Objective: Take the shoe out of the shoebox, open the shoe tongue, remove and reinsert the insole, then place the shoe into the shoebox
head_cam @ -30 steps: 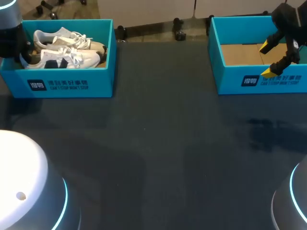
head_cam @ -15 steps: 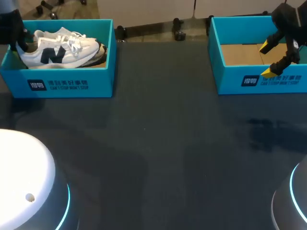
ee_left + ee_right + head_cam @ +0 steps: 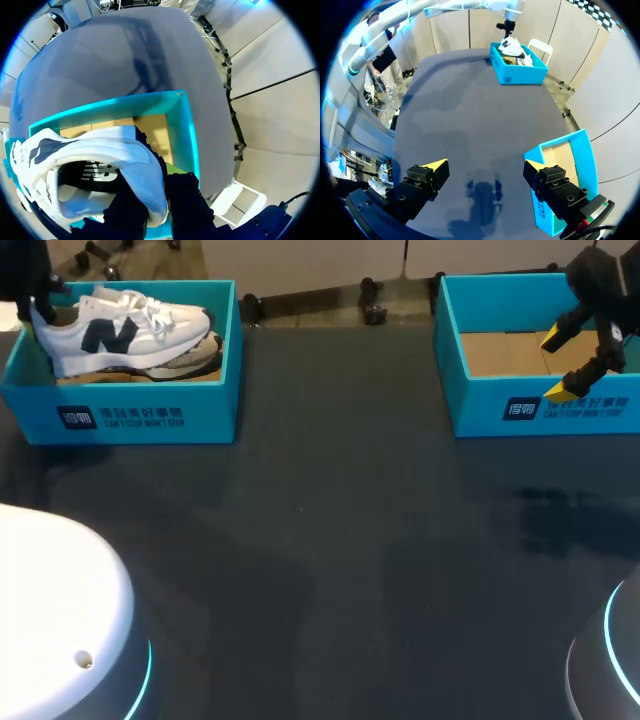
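Observation:
A white shoe with a navy letter hangs side-on over the left teal shoebox, its sole about level with the rim. My left gripper is shut on its heel. In the left wrist view the heel collar is pinched between my black fingers, one yellow tip showing beside it, and the box wall lies below. A second shoe lies in the box underneath. My right gripper stands open over the front wall of the right teal shoebox, holding nothing.
The right shoebox shows only its bare cardboard floor. Dark tabletop stretches between the two boxes. In the right wrist view the left shoebox stands far ahead and the right shoebox is beside my finger.
My left gripper has risen with the shoe by the heel, lifting it from beside the other shoe and turning it side-on above the box. The right arm has not moved.

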Robot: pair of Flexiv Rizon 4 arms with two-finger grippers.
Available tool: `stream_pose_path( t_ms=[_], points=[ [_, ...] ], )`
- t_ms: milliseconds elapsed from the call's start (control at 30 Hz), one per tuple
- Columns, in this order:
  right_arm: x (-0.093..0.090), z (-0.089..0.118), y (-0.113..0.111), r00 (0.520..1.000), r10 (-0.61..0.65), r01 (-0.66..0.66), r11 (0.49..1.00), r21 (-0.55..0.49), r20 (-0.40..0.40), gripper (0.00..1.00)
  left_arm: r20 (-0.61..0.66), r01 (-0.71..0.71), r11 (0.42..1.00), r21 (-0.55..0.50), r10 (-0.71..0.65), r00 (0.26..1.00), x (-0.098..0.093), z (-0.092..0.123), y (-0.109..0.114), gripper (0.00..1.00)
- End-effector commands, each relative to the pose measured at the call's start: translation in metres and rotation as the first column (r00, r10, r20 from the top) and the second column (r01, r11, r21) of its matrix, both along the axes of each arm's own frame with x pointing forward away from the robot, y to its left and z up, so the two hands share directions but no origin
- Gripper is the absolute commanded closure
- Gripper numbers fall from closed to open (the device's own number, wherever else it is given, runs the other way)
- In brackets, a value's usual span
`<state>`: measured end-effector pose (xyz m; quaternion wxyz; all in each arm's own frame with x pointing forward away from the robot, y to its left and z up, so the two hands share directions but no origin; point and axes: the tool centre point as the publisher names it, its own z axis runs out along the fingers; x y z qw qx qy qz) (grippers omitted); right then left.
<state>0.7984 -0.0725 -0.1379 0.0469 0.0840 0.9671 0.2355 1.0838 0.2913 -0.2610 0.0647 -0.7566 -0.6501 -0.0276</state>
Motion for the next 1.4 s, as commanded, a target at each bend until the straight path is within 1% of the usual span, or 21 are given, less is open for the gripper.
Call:
stream_pose_path(
  t_ms=[33,200,433,1400],
  points=[
    [0.001,0.0,0.001,1.0,0.0,0.0,1.0,-0.003,-0.003,0.0,0.01,-0.002,1.0,0.006,0.002,1.0,0.001,0.022,0.0,1.0],
    [0.001,0.0,0.001,1.0,0.0,0.0,1.0,-0.003,-0.003,0.0,0.022,-0.005,1.0,0.01,0.005,1.0,0.007,0.039,0.0,1.0],
    [0.001,0.0,0.001,1.0,0.0,0.0,1.0,-0.003,-0.003,0.0,0.005,0.009,1.0,-0.009,-0.009,1.0,0.004,0.054,-0.002,1.0],
    [0.001,0.0,0.001,1.0,0.0,0.0,1.0,-0.003,-0.003,0.0,0.005,0.009,1.0,-0.009,-0.009,1.0,0.004,0.054,-0.002,1.0]
  ],
)
